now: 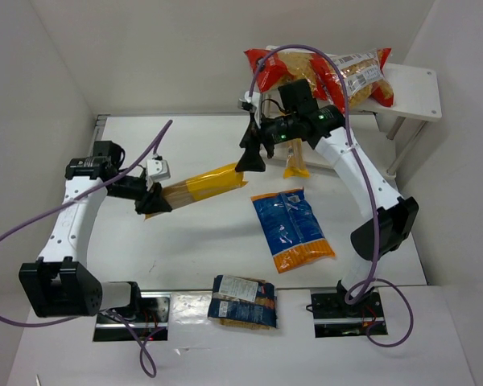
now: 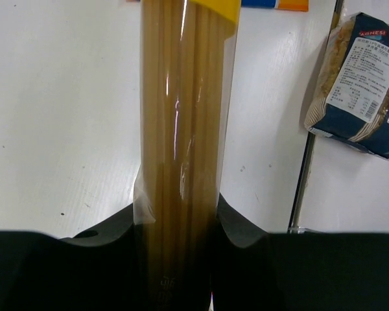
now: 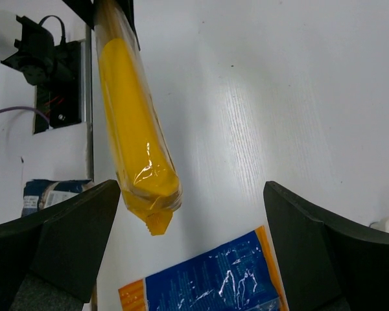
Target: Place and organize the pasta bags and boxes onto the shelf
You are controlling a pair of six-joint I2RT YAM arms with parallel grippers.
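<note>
**A:** What are your left fingers (image 1: 153,201) doing?

**B:** They are closing tight on the clear end of a spaghetti pack (image 1: 203,184), with the strands running straight out between them. The pack's yellow end is pointing toward your right arm. That end is held well clear of the counter (image 1: 185,257).

**A:** And your right fingers (image 1: 252,154)?

**B:** They are gaping wide and holding nothing, hovering just over that yellow tip.

**A:** Where is everything else lying?

**B:** The blue-and-orange bag (image 1: 294,229) is lying flat mid-counter, just right of the pack. The dark-blue bag (image 1: 241,301) is sitting at the near edge, between your arm bases. Two red-ended bags (image 1: 338,71) are resting on the top board of the shelf (image 1: 416,92), at the far right. A second yellow pack (image 1: 296,163) is lying under your right arm, partly hidden.
</note>
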